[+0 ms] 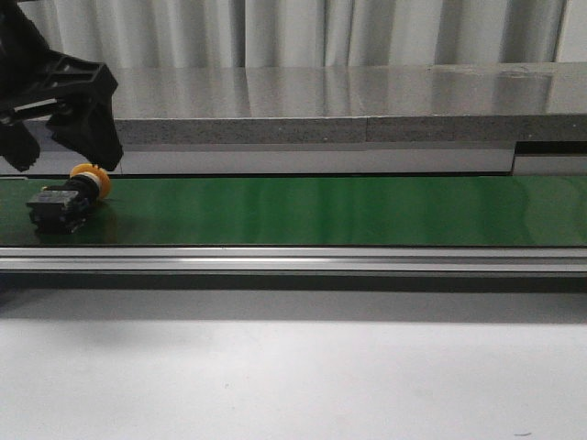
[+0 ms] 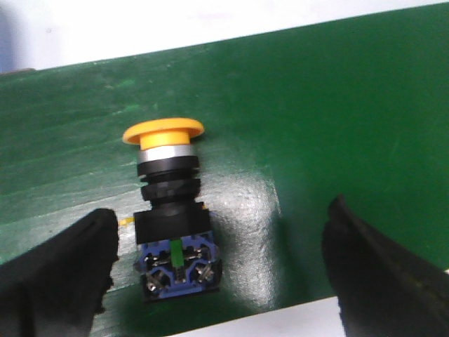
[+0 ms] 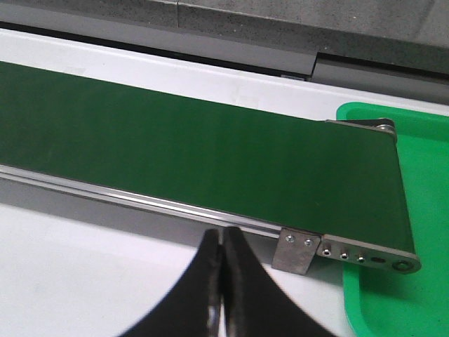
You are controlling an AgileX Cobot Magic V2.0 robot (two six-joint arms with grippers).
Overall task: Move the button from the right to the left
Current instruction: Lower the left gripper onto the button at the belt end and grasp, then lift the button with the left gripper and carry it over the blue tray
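While the button (image 1: 69,195) lies on its side at the belt's (image 1: 348,211) far left end, the left gripper (image 1: 64,137) hangs spread wide just above it, touching nothing. Left wrist view alone shows its blue terminal base. Right wrist view alone shows right gripper (image 3: 222,242) pinched together, empty, near a green tray (image 3: 421,232).

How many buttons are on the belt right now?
1. The button lies on its side at the far left end of the green belt, under the open left gripper. The rest of the visible belt shows none.
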